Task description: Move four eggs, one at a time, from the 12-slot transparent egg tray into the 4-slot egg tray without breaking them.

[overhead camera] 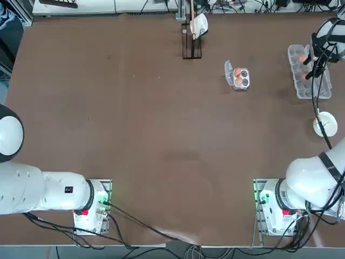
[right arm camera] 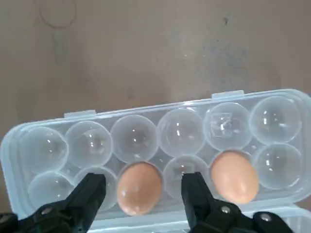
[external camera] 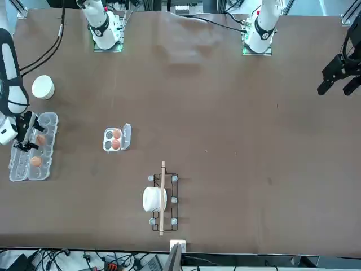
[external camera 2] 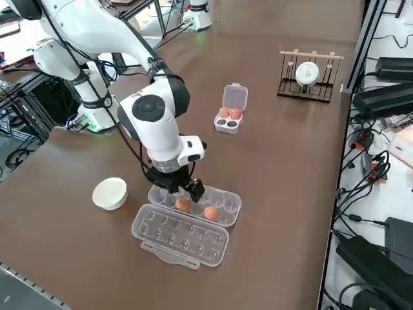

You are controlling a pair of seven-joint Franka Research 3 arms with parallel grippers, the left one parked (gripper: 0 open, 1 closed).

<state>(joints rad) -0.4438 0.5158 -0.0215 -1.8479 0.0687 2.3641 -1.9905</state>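
The right arm (external camera 2: 147, 111) reaches out from its base over the desk, bent at the elbow, its wrist (external camera 2: 169, 158) lowered. The right pincer (right arm camera: 140, 194) points down, its two fingers (right arm camera: 92, 196) spread apart, with an egg between their tips.

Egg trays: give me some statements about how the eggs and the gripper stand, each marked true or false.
1. Two eggs sit in the 4-slot tray. True.
2. The 12-slot tray holds four eggs. False: it holds two, one and another, with a cup between them.
3. The right gripper is shut on an egg. False: its fingers are apart, with an egg showing between them.
4. The right gripper is over the 12-slot tray. True.
5. The 4-slot tray's lid is closed over its cups. False: it is flipped open.
6. The white bowl stands beside the 12-slot tray. True.
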